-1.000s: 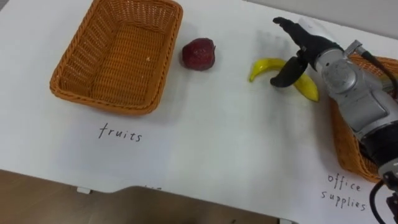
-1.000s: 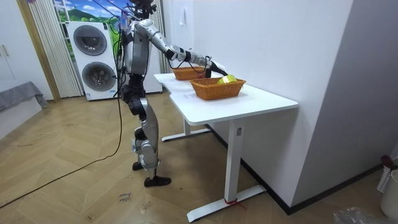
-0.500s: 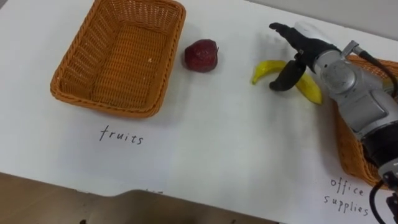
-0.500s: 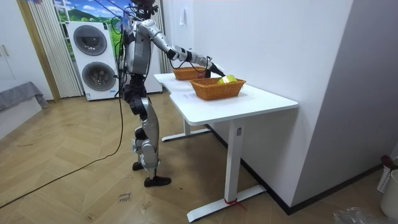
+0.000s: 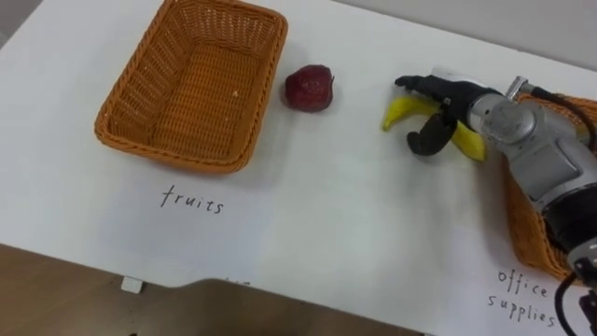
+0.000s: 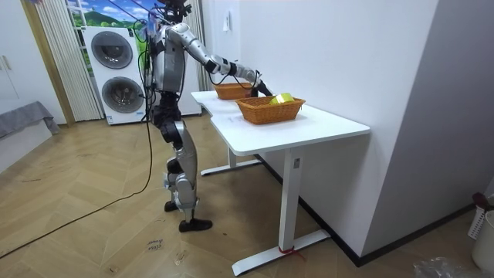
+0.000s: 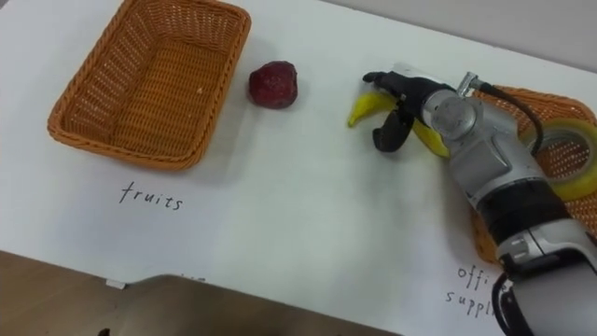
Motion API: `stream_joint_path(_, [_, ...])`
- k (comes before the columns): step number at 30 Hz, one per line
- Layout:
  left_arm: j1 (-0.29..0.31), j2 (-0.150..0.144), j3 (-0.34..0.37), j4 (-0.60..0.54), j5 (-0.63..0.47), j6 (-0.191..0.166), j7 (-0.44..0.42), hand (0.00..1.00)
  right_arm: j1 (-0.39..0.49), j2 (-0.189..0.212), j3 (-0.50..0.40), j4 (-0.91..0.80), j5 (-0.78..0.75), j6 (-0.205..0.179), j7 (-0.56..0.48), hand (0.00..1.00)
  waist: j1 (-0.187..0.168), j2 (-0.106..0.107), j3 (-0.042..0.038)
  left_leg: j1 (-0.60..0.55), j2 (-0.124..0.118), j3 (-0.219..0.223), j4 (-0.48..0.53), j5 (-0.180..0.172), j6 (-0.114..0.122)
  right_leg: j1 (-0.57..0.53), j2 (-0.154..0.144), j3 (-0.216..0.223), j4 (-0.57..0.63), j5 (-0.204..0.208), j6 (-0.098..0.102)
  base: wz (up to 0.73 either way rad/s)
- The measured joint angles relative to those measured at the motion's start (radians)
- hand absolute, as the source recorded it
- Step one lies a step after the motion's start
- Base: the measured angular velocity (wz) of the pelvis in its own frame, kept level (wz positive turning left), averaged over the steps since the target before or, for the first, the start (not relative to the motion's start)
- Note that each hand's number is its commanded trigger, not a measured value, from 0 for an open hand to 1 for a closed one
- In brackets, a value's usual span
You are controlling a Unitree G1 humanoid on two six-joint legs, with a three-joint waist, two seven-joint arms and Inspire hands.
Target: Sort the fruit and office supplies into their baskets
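A yellow banana (image 5: 399, 110) lies on the white table between the two baskets. My right hand (image 5: 446, 101) is down over its middle, open, with the fingers on the far side and the thumb (image 5: 422, 142) on the near side. The banana's middle is hidden under the hand (image 7: 410, 101). To the left, a dark red fruit (image 5: 309, 88) rests beside the wicker fruit basket (image 5: 126, 112), which holds nothing. The office-supplies basket (image 7: 560, 107) at the right edge holds a roll of yellow tape (image 7: 571, 159).
Handwritten labels mark the table (image 5: 354, 233) in front of each basket. In the room view I stand at the desk's long side with my right arm stretched over it; a wall runs behind the desk (image 6: 324, 127) and two stacked washing machines (image 6: 114, 73) stand behind me.
My right hand has dropped from above the banana down onto it, fingers now lower and closer to the fruit. The head camera has shifted slightly; banana and red fruit stay put.
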Motion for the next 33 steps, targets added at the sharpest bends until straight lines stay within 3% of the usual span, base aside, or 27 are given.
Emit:
stream_joint_path(3, [-0.002, 0.0, 0.0, 0.001, 0.0, -0.001, 0.0, 0.0, 0.0, 0.0, 0.0, 0.0, 0.0, 0.0, 0.005, 0.01, 0.0, -0.002, -0.0016, 0.0, 0.0, 0.0, 0.0, 0.0, 0.0, 0.0, 0.0, 0.0, -0.001, 0.0, 0.0, 0.0])
stream_joint_path(4, [-0.005, 0.0, 0.0, 0.002, 0.0, -0.002, 0.0, 0.0, 0.0, 0.0, 0.0, 0.0, 0.0, 0.0, 0.007, 0.24, 0.0, -0.003, -0.0021, 0.0, 0.0, 0.0, 0.0, 0.0, 0.0, 0.0, 0.0, 0.0, -0.001, 0.0, 0.0, 0.0])
stream_joint_path(5, [-0.008, 0.0, 0.0, 0.006, 0.0, -0.003, 0.0, 0.0, 0.0, 0.0, 0.0, 0.0, 0.0, 0.0, 0.008, 0.71, 0.0, -0.003, -0.0024, 0.0, 0.0, 0.0, 0.001, 0.0, 0.0, 0.0, 0.0, 0.0, -0.001, 0.0, 0.0, 0.0])
stream_joint_path(6, [-0.01, 0.0, 0.0, 0.007, 0.0, -0.003, 0.0, 0.0, 0.0, 0.0, 0.0, 0.0, 0.0, 0.0, 0.008, 0.98, 0.0, -0.003, -0.0024, 0.0, 0.0, 0.0, 0.001, 0.0, 0.0, 0.0, 0.0, 0.0, -0.001, 0.0, 0.0, 0.0])
stream_joint_path(15, [-0.014, 0.0, -0.001, 0.007, 0.0, -0.005, 0.0, 0.0, -0.009, -0.015, -0.005, 0.0, -0.011, -0.001, -0.029, 1.0, 0.0, -0.005, -0.0024, 0.005, 0.0, -0.005, 0.01, 0.0, 0.0, 0.011, -0.001, -0.003, -0.003, -0.002, 0.002, 0.02])
stream_joint_path(33, [-0.016, 0.001, -0.001, 0.007, -0.001, -0.011, 0.002, 0.0, -0.004, -0.014, -0.002, 0.001, 0.0, -0.001, 0.034, 1.0, 0.0, -0.008, -0.0025, 0.018, -0.001, -0.005, 0.007, 0.0, 0.0, 0.021, -0.002, -0.008, -0.002, -0.005, 0.005, 0.01])
